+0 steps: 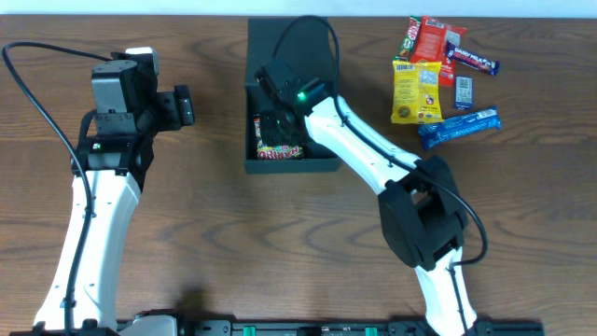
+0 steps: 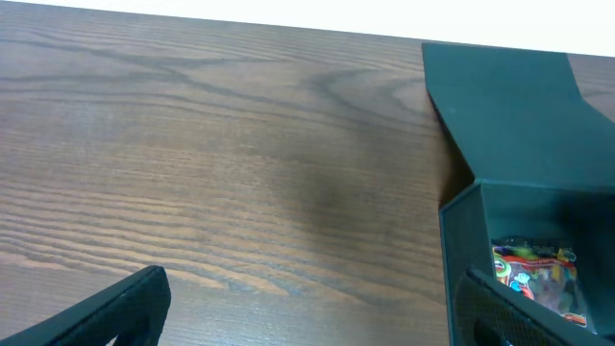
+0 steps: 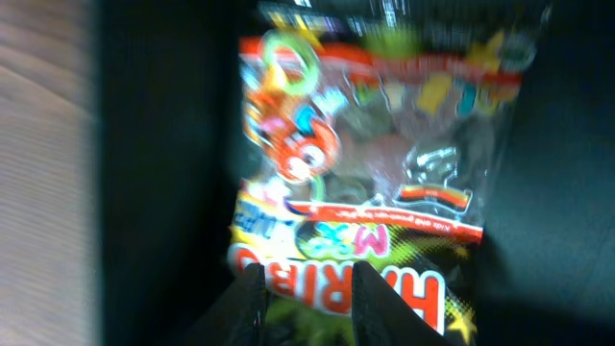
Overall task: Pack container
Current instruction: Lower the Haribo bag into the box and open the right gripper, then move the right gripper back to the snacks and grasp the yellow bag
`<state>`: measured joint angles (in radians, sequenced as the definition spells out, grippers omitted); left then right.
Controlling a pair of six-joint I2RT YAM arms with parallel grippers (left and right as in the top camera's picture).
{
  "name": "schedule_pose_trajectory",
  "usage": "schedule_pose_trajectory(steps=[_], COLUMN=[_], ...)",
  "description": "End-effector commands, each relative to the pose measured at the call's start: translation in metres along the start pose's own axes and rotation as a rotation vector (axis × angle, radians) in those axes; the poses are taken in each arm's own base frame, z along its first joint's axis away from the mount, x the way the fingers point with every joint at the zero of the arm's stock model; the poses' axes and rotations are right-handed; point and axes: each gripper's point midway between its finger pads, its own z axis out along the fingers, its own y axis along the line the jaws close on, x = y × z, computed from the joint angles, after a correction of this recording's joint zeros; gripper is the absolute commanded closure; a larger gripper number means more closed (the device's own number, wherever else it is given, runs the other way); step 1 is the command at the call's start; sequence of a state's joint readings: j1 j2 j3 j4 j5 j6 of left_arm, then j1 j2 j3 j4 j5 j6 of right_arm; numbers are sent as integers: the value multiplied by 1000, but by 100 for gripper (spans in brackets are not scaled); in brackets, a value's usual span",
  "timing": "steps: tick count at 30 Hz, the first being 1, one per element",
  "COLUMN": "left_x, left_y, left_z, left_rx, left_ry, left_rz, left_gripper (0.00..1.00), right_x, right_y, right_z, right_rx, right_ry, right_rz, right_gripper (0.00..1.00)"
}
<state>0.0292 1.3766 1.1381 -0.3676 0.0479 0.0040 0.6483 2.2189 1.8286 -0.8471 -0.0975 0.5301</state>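
Even, bright light fills the overhead view, with soft shadows. The right wrist view is dim and blurred, perhaps from closeness; the candy bag (image 3: 365, 183) shows glare.

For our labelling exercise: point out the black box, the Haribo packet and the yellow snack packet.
black box (image 1: 291, 166), overhead view, front wall.
Haribo packet (image 3: 365, 192), right wrist view, middle of its printed face.
yellow snack packet (image 1: 415, 91), overhead view, centre.

Your right gripper (image 1: 277, 126) fills the container (image 1: 322, 164) over the Haribo bag (image 1: 279, 150); bare table (image 1: 215, 224) left and front is wide open.
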Motion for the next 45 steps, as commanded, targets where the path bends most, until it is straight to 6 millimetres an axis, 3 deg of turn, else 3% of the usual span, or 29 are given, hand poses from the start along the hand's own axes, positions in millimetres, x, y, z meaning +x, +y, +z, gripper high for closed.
schedule_pose_trajectory(steps=[1,8,12,18,23,26,28,30,31,32,34,36,38,40,42,45], left_x=[4,4,5,10,14,15,15,15,15,15,15,15,15,15,15,15], left_y=[1,1,1,1,2,2,2,2,2,2,2,2,2,2,2,2], left_z=[2,2,2,2,2,2,2,2,2,2,2,2,2,2,2,2], left_rx=[1,1,1,-1,-2,-2,-2,-1,-2,-2,-2,-2,-2,-2,-2,-1], left_ry=[12,13,16,39,53,58,58,57,56,57,57,57,57,57,57,58], left_rz=[-6,-6,-6,-6,-6,-6,-6,-6,-6,-6,-6,-6,-6,-6,-6,-6], left_gripper=[5,5,5,5,5,4,5,5,5,5,5,5,5,5,5,5], right_x=[9,24,19,-6,7,8,-4,-22,-44,-56,-81,-101,-122,-132,-133,-127], right_y=[-11,-23,-22,-7,-1,3,5,9,11,11,11,-3,-42,-82,-129,-185], right_z=[10,39,54,55,53,38,14,-15,-48,-65,-106,-139,-172,-188,-192,-174], right_rx=[20,40,29,-31,-73,-97,-102,-119,-133,-138,-156,-108,46,186,299,367], right_ry=[18,57,36,-69,-8,25,1,-54,-135,-181,-295,-400,-509,-547,-525,-434], right_rz=[-42,-64,-67,-93,-124,-119,-140,-157,-168,-174,-211,-224,-190,-151,-86,-5], right_gripper=[71,73,74,73,72,72,68,48,28,13,3,1,1,1,1,1])
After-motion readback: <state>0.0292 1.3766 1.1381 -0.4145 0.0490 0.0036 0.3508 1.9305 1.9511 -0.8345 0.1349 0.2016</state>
